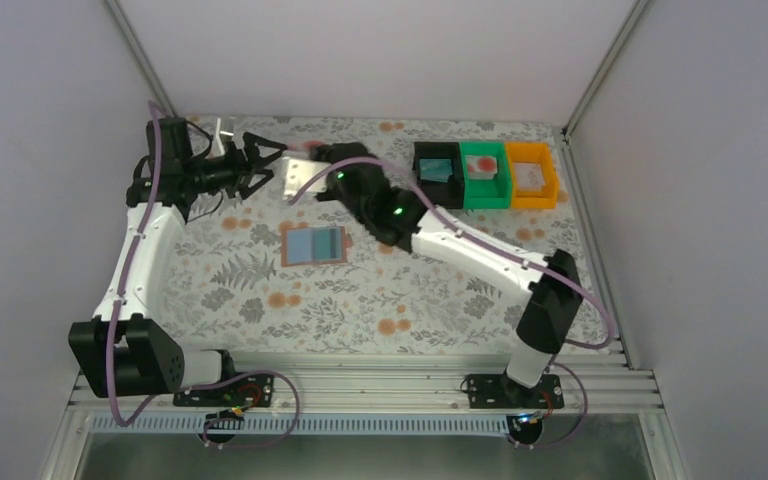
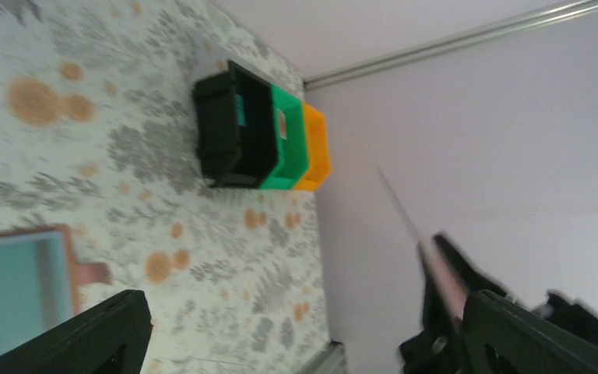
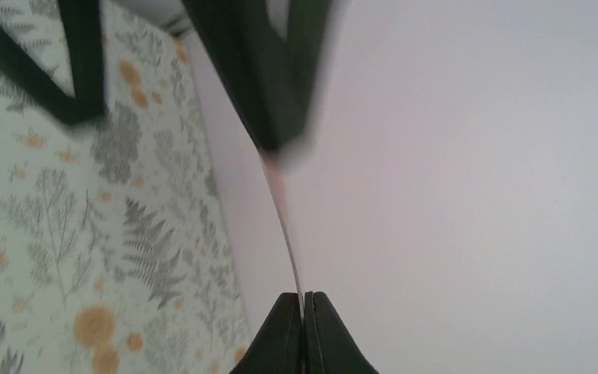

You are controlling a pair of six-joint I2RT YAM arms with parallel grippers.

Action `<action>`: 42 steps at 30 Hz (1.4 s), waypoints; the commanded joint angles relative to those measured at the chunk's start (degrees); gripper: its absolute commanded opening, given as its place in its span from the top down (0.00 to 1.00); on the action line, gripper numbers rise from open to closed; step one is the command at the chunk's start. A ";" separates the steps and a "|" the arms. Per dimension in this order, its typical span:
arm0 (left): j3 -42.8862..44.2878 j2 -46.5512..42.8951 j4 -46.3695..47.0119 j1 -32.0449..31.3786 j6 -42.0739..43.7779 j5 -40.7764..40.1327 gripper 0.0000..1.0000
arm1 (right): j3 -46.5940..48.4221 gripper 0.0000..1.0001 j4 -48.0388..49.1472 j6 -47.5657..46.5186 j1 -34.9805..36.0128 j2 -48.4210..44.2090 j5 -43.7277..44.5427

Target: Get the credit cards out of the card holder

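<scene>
Enclosure walls (image 1: 360,50): plain pale panels on three sides; metal corner posts; they stand close against the table's far and side edges
Table (image 1: 260,300): flat; cloth printed with grey ferns and orange blooms; a broad bare stretch across the near half, between the arm bases and the card holder; ribbed metal rail (image 1: 360,385) along the near edge
Right arm (image 1: 480,255): white links, black joints; crosses diagonally from near right to far centre, passing just beside the bins
Left arm (image 1: 140,250): same build; runs up the left side, near the wall
Bins: three open-topped plastic boxes in a row, touching, at far right; black bin (image 2: 216,132), green bin (image 1: 485,197), orange bin (image 1: 532,198); a flat card lies in each
Card holder (image 1: 313,245): lies open and flat at table centre, apart from both grippers; rectangular; salmon-tan border, light blue and teal inside
Card (image 1: 295,178): thin, whitish, faintly bowed edge-on; held in the air over the far centre-left, clear of the card holder
Right gripper (image 3: 304,300): closed tight, pinching one end of the card
Left gripper (image 1: 272,162): fingers spread wide at the card's other end, not clamping it
</scene>
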 commanded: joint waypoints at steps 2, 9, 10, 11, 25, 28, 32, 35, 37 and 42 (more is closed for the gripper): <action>-2.45 -1.03 -2.54 2.79 7.98 -9.06 0.00 | -5.60 0.96 -10.69 4.47 -13.77 -11.56 -12.53; -10.57 2.06 4.44 8.00 12.37 -7.23 0.00 | -21.81 0.96 -7.77 -9.82 -36.82 -19.04 -25.00; -11.27 2.44 4.90 8.56 13.39 -7.25 0.00 | -22.79 0.96 -7.35 -10.33 -39.19 -19.01 -26.26; -11.71 2.76 5.08 8.88 14.69 -7.39 0.00 | -24.17 0.96 -6.72 -11.74 -41.38 -19.19 -27.71; -11.04 5.97 6.11 10.82 23.71 -6.59 0.00 | -28.61 0.96 4.55 -23.60 -57.67 -3.60 -30.64; -10.68 6.00 6.02 10.91 24.88 -7.42 0.00 | -25.01 0.96 4.42 -25.11 -58.19 1.08 -30.99; -10.01 6.12 5.71 11.04 26.12 -8.60 0.00 | -21.58 0.96 4.73 -28.25 -58.09 4.65 -32.67; -9.64 6.57 5.57 11.29 27.01 -9.31 0.00 | -20.68 0.96 6.24 -31.30 -57.93 6.72 -32.96; -9.50 6.67 5.50 11.41 27.33 -9.71 0.00 | -19.22 0.96 6.01 -32.59 -57.89 8.57 -33.05; -9.59 6.62 5.54 11.61 27.52 -11.15 0.00 | -16.36 0.96 4.84 -37.35 -57.82 11.76 -33.16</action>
